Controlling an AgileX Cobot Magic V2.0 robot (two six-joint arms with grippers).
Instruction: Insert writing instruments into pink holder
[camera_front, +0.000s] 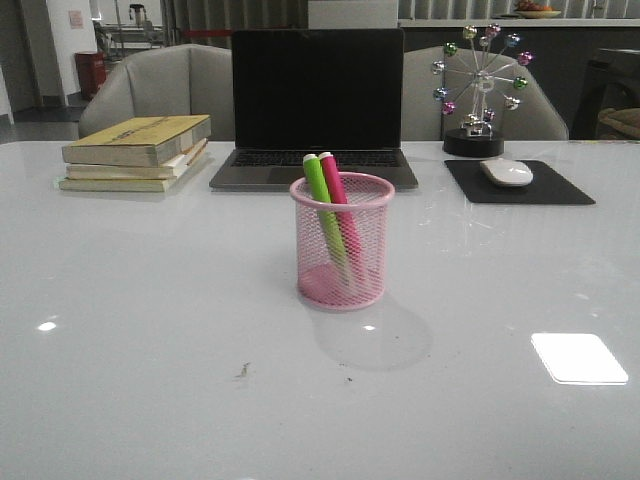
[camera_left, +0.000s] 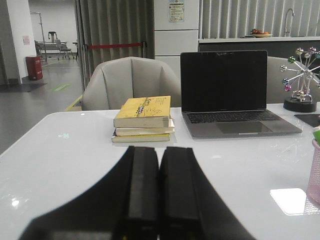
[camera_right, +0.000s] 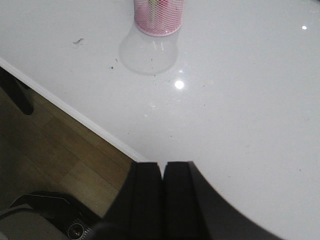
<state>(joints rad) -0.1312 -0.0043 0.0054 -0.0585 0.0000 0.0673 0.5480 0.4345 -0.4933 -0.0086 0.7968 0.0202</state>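
Pink holder (camera_front: 341, 240) — round wire-mesh cup, upright at the middle of the white table (camera_front: 150, 330), its rim solid and rolled. Contents: lime green marker (camera_front: 324, 212) and magenta marker (camera_front: 339, 205), both standing inside, leaning toward the cup's left rear edge, side by side and apparently touching, caps rising above the rim. Through the mesh their lower ends show near the base. Small dark speck (camera_front: 242, 371) on the tabletop in front of the cup, toward the left. Left gripper (camera_left: 158, 200): empty, its two black fingers pressed together, held well above the table's left part, well apart from the cup. Right gripper (camera_right: 162, 200): empty, fingers likewise pressed together, at the table's near edge with wooden floor (camera_right: 55, 150) visible beyond it; the cup sits well apart from it. Behind the cup — open laptop (camera_front: 317, 105), screen dark. Left of the laptop: stack of books (camera_front: 137, 152), yellow cover uppermost. Right of the laptop: black mouse pad (camera_front: 518, 182) bearing a white mouse (camera_front: 507, 172), and just behind the pad a small ferris-wheel ornament (camera_front: 479, 90) with coloured balls on a black base. Beyond the table: grey armchairs (camera_front: 160, 85).
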